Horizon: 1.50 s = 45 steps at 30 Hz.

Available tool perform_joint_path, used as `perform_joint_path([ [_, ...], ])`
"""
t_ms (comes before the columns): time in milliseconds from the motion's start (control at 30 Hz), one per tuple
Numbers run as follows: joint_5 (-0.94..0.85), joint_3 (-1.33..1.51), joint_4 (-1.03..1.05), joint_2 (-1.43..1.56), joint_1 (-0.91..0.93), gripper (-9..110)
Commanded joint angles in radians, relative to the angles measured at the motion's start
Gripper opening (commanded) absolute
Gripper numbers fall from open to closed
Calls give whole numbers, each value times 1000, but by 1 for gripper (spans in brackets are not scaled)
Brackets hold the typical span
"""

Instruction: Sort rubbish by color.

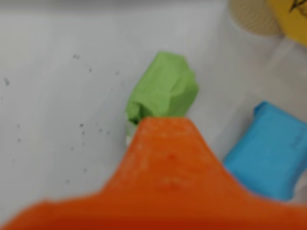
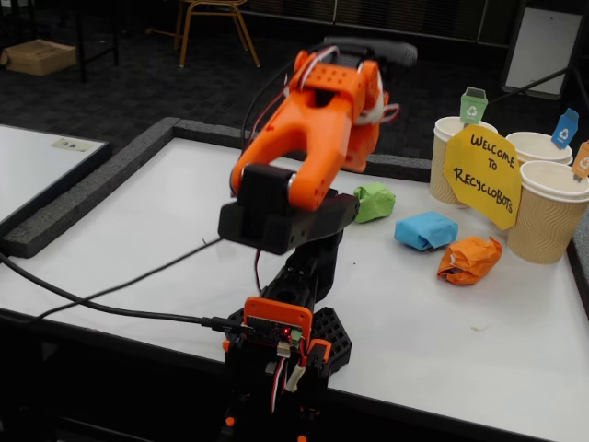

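Just beyond the claw [image 1: 160, 125] lies the green wad [image 1: 165, 88].

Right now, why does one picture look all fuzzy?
The wrist view is out of focus: the orange gripper fills the bottom as a soft blob, and the green wad and blue wad have blurred edges. The fixed view is sharp.

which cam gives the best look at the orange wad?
Fixed view. The orange wad lies fully visible on the white table, in front of the cups, right of the blue wad. The wrist view doesn't show it: the orange there is the arm's own body, plus green and blue wads.
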Motion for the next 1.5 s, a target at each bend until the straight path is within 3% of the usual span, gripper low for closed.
perform_joint_path([
  [0,-26,-249,37,-43,49,8],
  [433,-41,-569,258,-207,147,10],
  [667,-152,-612,307,-267,247,9],
  [1100,-578,-560,330,-368,494,7],
  [1467,-979,-480,354,-457,572,6],
])
